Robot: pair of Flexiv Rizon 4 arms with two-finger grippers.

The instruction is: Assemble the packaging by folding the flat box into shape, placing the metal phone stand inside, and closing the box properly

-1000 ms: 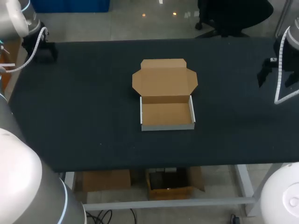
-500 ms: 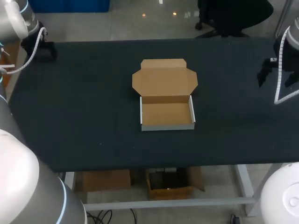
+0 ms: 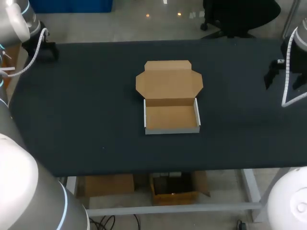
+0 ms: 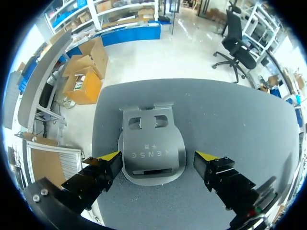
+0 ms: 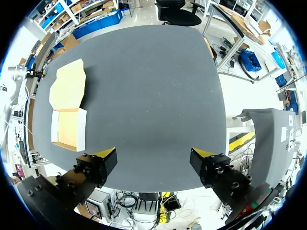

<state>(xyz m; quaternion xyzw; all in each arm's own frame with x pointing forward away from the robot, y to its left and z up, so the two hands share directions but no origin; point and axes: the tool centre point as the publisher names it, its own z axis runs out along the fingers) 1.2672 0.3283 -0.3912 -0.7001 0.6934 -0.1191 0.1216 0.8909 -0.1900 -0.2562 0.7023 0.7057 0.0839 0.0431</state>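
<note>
Left jaws: spread wide, gripping nothing. The metal phone stand (image 4: 151, 143) lies flat on the desk (image 4: 230, 120), near a corner, between and just ahead of the yellow tips. I judge the tips clear of it, though I cannot rule out contact from this angle. Right jaws: spread and empty, hanging by the desk's edge. I note the cardboard box (image 3: 171, 108) at mid-desk, well apart from both arms, with its tray formed and its lid lying open behind it.

Robotics lab: a left arm (image 3: 17, 21) and a right arm (image 3: 301, 40) are flanking a black-covered table (image 3: 72, 120) standing on a bare metal frame (image 3: 168, 209).
</note>
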